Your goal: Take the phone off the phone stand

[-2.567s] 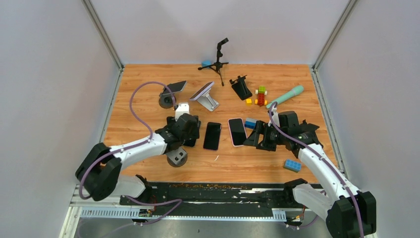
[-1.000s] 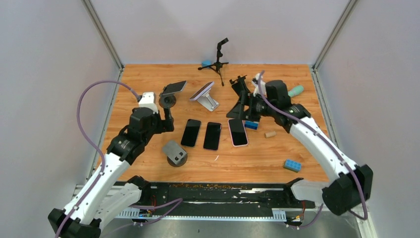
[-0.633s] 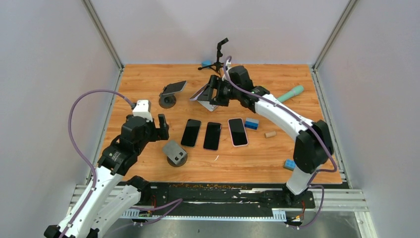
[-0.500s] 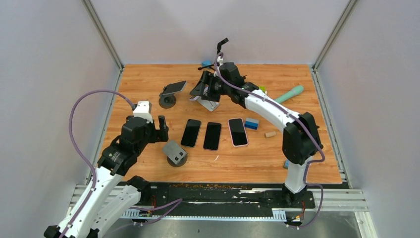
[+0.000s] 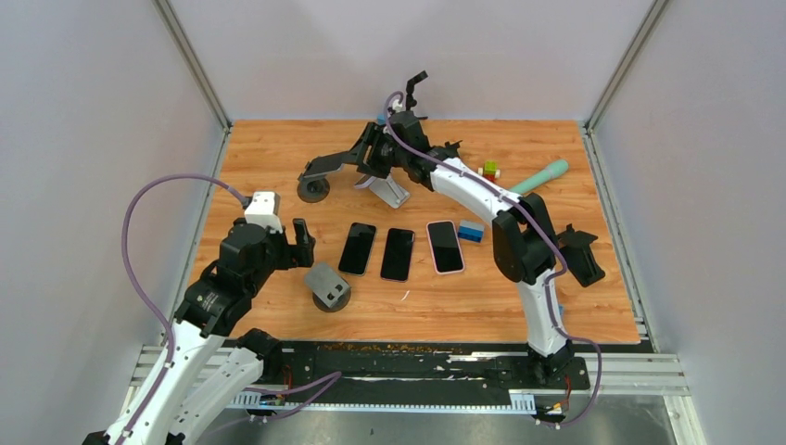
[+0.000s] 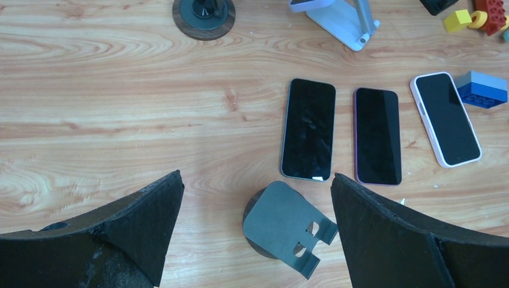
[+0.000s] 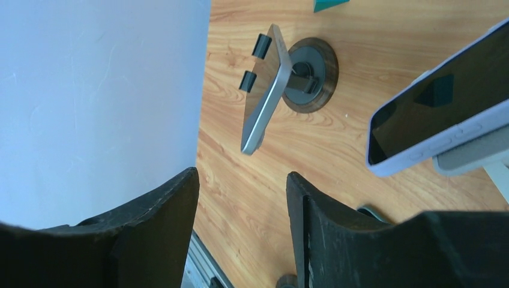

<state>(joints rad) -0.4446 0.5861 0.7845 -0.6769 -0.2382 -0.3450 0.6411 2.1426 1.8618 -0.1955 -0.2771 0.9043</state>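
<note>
Wood-grain counter (image 5: 259,153) boxed in by pale grey walls (image 5: 93,139). At left, left end effector (image 5: 301,241) poised, spread wide, holding nothing, over an empty grey stand (image 6: 287,231) and a row of three flat phones (image 6: 377,137). Further right, dark phone (image 7: 266,90) tilted on its round-based phone stand (image 7: 312,75), not yet gripped. Just beside it, right end effector (image 7: 243,177), about half open and empty, short of the phone rather than around it. Likely the approach step. For a clean grasp: square the jaws to the phone's long edges, ease forward to bracket both sides, close gently, then lift up and away from the black hooks (image 7: 259,45) without dragging the base. Stay clear of the pale-cased phone (image 7: 438,114) on the white stand (image 7: 474,162).
</note>
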